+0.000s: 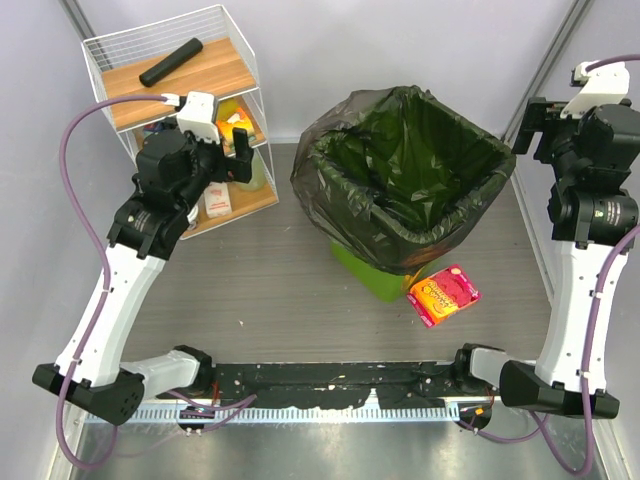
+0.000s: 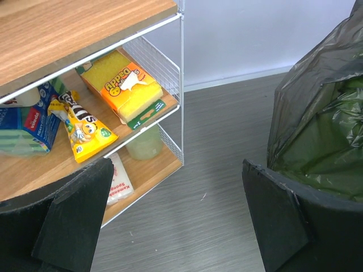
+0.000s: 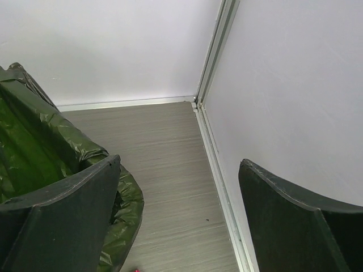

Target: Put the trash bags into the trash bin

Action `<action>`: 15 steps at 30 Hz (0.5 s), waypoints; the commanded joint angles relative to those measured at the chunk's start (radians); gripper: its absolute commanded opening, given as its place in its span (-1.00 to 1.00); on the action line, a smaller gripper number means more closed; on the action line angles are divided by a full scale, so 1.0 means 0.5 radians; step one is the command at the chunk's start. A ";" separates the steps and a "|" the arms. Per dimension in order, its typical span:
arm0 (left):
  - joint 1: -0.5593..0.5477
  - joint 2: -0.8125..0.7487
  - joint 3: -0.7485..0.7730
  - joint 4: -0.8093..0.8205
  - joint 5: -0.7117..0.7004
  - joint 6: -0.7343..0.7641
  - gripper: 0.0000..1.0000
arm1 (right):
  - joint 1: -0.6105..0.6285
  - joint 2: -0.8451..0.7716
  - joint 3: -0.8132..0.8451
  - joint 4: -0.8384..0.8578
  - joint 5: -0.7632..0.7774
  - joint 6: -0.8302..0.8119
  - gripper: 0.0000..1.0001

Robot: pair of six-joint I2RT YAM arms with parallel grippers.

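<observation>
The black trash bag (image 1: 400,175) lines the lime-green trash bin (image 1: 368,268); its mouth stands wide and its edge is folded down over the rim. Only the bin's lower corner shows beneath the plastic. My left gripper (image 1: 234,158) hangs open to the left of the bin, by the shelf, holding nothing. In the left wrist view the bag (image 2: 317,130) lies beyond the right finger (image 2: 283,226). My right gripper (image 1: 534,124) is open and empty near the bin's right back corner, close to the wall. The bag (image 3: 39,147) sits beside its left finger (image 3: 62,226).
A white wire shelf (image 1: 235,40) with wooden boards stands at the back left, holding a black roll (image 1: 170,61), sponge packs (image 2: 126,86) and a snack bag (image 2: 85,127). A pink packet (image 1: 444,293) lies by the bin's front. The side wall rail (image 3: 218,164) runs on the right.
</observation>
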 commanded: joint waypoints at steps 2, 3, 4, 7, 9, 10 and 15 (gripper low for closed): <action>0.011 -0.086 -0.017 0.178 -0.032 0.010 0.99 | -0.003 -0.102 -0.086 0.146 0.036 0.027 0.78; 0.011 -0.089 -0.014 0.178 -0.026 0.010 0.99 | -0.006 -0.108 -0.089 0.149 0.039 0.030 0.78; 0.011 -0.086 -0.014 0.181 -0.026 0.004 0.99 | -0.006 -0.111 -0.098 0.155 0.039 0.030 0.79; 0.011 -0.074 -0.008 0.187 -0.026 -0.008 0.99 | -0.006 -0.114 -0.114 0.167 0.033 0.033 0.78; 0.011 -0.071 -0.014 0.193 -0.026 -0.014 0.99 | -0.003 -0.114 -0.117 0.167 0.030 0.033 0.78; 0.011 -0.074 -0.017 0.196 -0.026 -0.014 0.99 | -0.006 -0.114 -0.120 0.170 0.033 0.033 0.78; 0.011 -0.059 -0.023 0.208 -0.029 -0.017 0.99 | -0.006 -0.120 -0.141 0.170 0.051 0.015 0.78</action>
